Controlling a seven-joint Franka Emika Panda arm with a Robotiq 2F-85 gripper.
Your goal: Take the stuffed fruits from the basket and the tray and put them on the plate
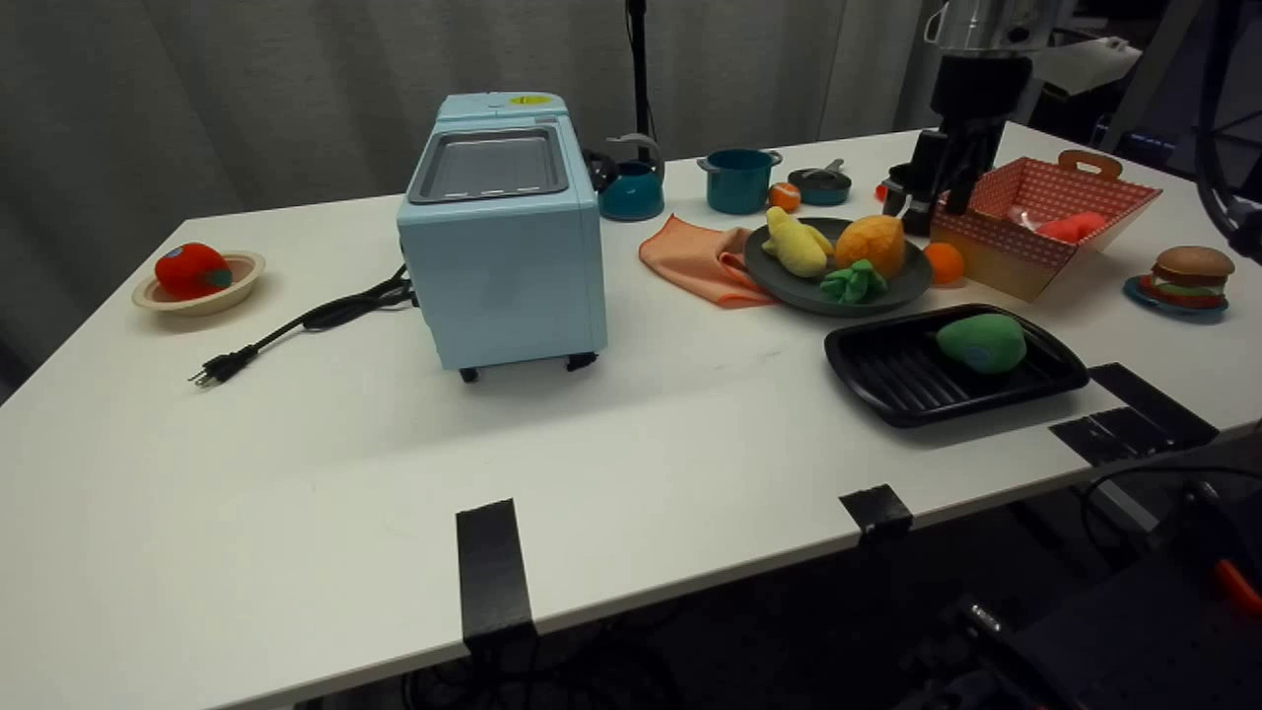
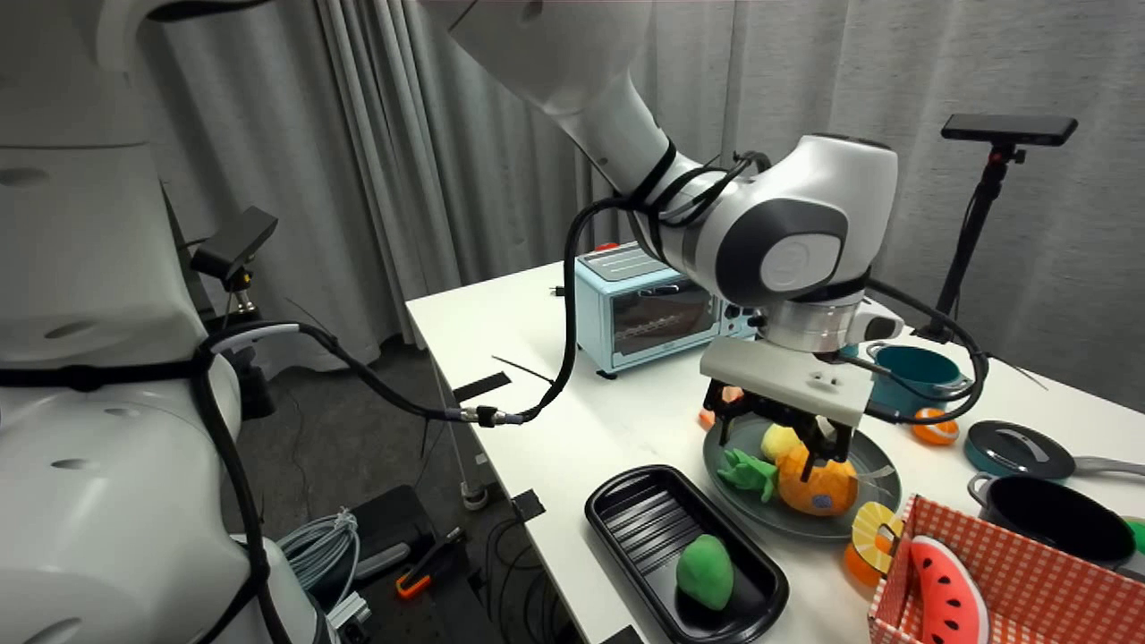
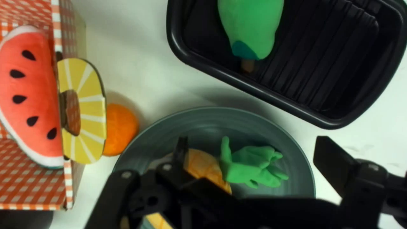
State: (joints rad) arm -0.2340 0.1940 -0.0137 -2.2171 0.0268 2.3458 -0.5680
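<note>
Pincer point(image 2: 771, 452) over plate point(image 3: 206, 119), fingers point(image 3: 334, 165) spread wide. Plush pineapple point(image 2: 816, 490) on plate, below pincer; whether fingertip touches it, cannot tell. Green plush fruit point(image 2: 706, 572) in tray point(image 2: 648, 519), apart from pincer. Watermelon slice point(image 3: 28, 95) inside basket point(image 2: 1064, 581), also apart. Round orange point(image 3: 122, 130) just outside basket, near plate.

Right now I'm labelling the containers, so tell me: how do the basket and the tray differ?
The basket is red-and-white checked inside; the tray is black with a ridged floor. The basket has taller, flared sides, while the tray has a low rim. The basket holds a watermelon slice, the tray a green fruit. Both stand on the white table.
</note>
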